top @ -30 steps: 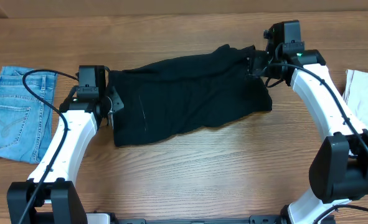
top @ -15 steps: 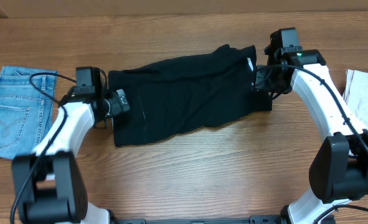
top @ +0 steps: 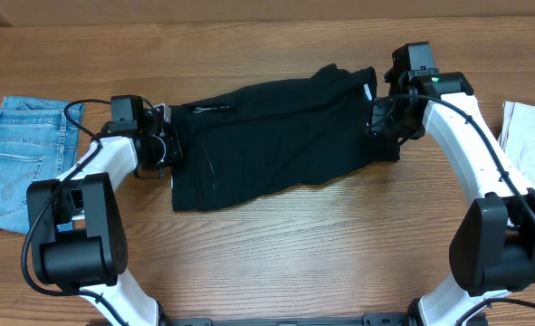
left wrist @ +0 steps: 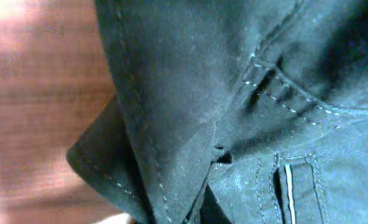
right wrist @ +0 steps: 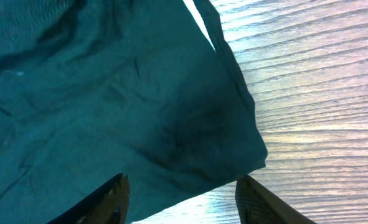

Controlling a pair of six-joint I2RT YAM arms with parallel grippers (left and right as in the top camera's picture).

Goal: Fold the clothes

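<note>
The black garment (top: 276, 136) lies spread across the middle of the table. Its white label (top: 368, 91) shows at the upper right corner. My left gripper (top: 166, 147) is at the garment's left edge. In the left wrist view, stitched black cloth (left wrist: 233, 93) fills the frame, bunched round the jaws, which look shut on it. My right gripper (top: 382, 119) is open just above the garment's right edge. In the right wrist view, its fingers (right wrist: 112, 198) straddle the lower right corner of the cloth (right wrist: 121, 106) without touching it.
Light-blue jeans (top: 23, 172) lie flat at the far left. A white piece (top: 531, 145) lies at the far right edge. Wooden tabletop (top: 294, 244) stretches in front of the garment. Both arm bases stand at the near edge.
My left gripper has turned and closed in on the garment's left edge, which has shifted slightly right and bunched. My right gripper has come down a little along the right edge.
</note>
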